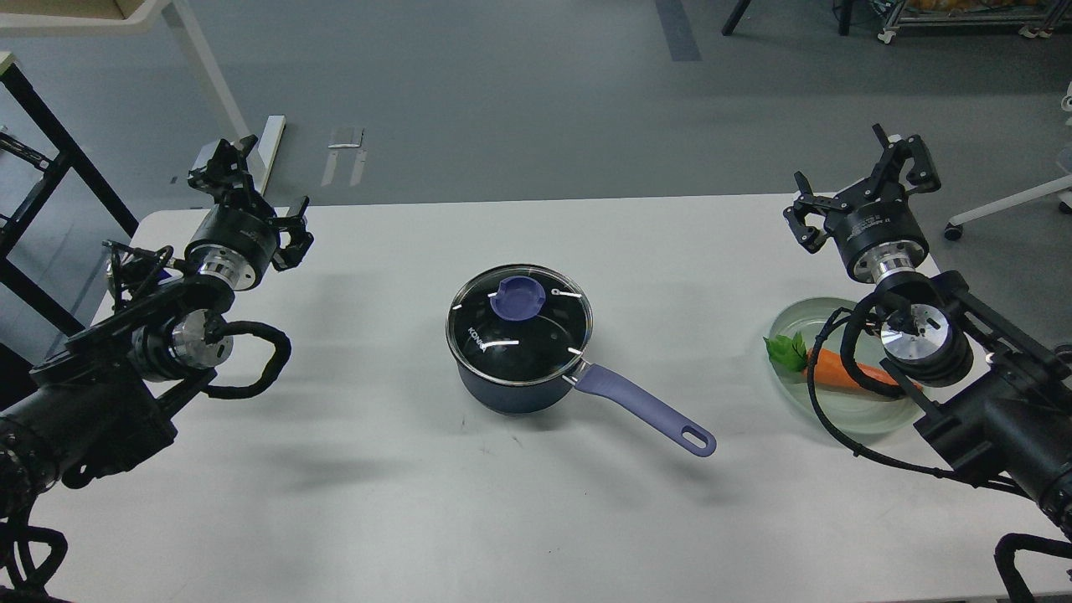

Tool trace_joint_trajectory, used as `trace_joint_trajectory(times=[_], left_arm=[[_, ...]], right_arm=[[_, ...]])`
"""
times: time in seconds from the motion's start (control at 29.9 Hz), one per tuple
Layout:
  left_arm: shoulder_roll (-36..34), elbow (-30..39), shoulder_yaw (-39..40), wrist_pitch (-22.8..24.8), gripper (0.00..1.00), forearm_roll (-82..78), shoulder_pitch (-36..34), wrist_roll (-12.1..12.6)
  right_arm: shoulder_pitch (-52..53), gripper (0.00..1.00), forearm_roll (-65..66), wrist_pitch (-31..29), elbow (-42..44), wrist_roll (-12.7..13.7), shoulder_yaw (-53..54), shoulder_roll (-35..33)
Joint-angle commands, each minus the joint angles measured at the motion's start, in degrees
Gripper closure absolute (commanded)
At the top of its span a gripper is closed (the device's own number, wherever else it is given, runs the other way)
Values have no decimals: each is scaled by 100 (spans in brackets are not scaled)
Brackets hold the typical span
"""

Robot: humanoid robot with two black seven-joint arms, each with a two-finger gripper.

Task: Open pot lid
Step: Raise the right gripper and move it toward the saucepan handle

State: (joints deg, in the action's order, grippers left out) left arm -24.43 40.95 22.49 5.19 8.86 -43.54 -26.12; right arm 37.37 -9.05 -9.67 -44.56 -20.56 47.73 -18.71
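The pot (511, 389), a small dark navy saucepan, stands in the middle of the white table, its long lavender handle (649, 410) pointing to the front right. The lid (519, 322), clear glass with a steel rim and a purple knob (517, 297), sits flat on the pot. My left gripper (258, 199) hovers open near the table's far left corner, well left of the pot, holding nothing. Over the far right corner my right gripper (856, 186) is also open and empty.
A pale green glass plate (846, 423) lies at the right under my right arm, holding a toy carrot (837, 375) with green leaves (785, 350). A black cable loops over it. Beyond the table's far edge is grey floor with a chair base (1005, 205).
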Motion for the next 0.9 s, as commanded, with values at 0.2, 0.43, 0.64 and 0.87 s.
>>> trace_joint_trajectory(times=[0.2,0.43,0.64,0.87], left_arm=[[17,132,-43,-289,1,-16,-23,63],[-167,361,-17,-352,1,-16,4,46],[-211,370,-26,-273,1,-24,4,46],[-369,545,-35,-264,1,-33,21,37]], right_arm=[[139,0,9,8,-26,-1,-88,-150],[990,0,35,52,-271,35,-1421,-1063],[2071,0,613,88,-1097,35,-3171,-1951],[3187,0,2220,412,-2310,43,-4567,-2584]])
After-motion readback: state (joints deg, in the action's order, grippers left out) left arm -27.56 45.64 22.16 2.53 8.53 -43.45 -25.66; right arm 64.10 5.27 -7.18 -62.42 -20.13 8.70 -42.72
